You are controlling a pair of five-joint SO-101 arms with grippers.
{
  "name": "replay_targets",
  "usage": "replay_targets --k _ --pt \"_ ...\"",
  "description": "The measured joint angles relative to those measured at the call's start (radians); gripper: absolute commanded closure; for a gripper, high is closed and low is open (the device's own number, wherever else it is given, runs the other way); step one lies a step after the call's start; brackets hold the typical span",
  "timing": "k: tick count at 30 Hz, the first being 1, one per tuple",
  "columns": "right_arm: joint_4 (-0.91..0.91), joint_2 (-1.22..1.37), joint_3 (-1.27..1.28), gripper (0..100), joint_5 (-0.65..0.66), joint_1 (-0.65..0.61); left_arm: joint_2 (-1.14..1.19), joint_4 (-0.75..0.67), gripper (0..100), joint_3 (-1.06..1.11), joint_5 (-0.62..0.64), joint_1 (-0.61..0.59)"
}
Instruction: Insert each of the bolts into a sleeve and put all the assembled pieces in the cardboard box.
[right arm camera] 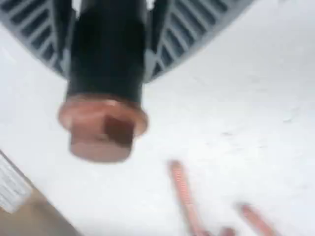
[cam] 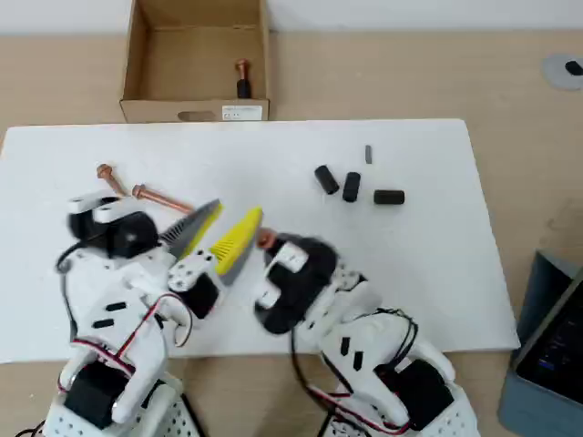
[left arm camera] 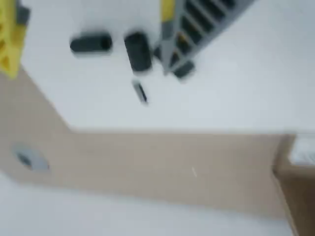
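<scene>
Between the grey fingers of the right hand (right arm camera: pixel 108 54) sits a black sleeve (right arm camera: pixel 107 73) with a copper bolt (right arm camera: pixel 103 129) in it, the head protruding from the sleeve's end. The hand is clamped on this piece above the white mat (cam: pixel 428 273). Just beside it, the left hand (cam: pixel 237 211) hovers with its yellow and grey fingers spread wide, holding nothing. On the mat's left part lie a bare bolt (cam: pixel 162 198) and a second bare bolt (cam: pixel 107 175), close together. Three loose sleeves (cam: pixel 352 187) lie well apart from them on the mat, a small dark pin (cam: pixel 368 155) near them. Beyond the mat, on the counter (cam: pixel 510 100), the cardboard box (cam: pixel 173 111) holds one assembled piece (cam: pixel 242 77).
</scene>
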Motion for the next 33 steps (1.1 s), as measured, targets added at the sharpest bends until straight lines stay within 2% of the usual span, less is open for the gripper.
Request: replay_targets --k 4,11,16,22,26,33 --pt "0.000 0.000 0.000 98.9 -0.072 0.075 -0.002 0.000 99 -0.038 0.000 -0.071" --pt "0.000 0.000 0.018 98.9 -0.204 0.201 -0.002 0.000 100 -0.043 -0.015 -0.249" --pt "0.034 0.017 0.011 98.9 -0.302 0.281 0.000 0.000 100 0.087 -0.169 -0.408" --pt "0.008 0.287 -0.169 98.9 -0.368 0.288 0.002 0.000 100 0.287 -0.278 -0.562" --pt "-0.054 0.543 -0.338 98.9 -0.368 0.288 0.005 0.000 100 0.382 -0.358 -0.578" --pt "-0.170 1.034 -0.669 98.9 -0.368 0.288 0.002 0.002 100 0.385 -0.347 -0.580"
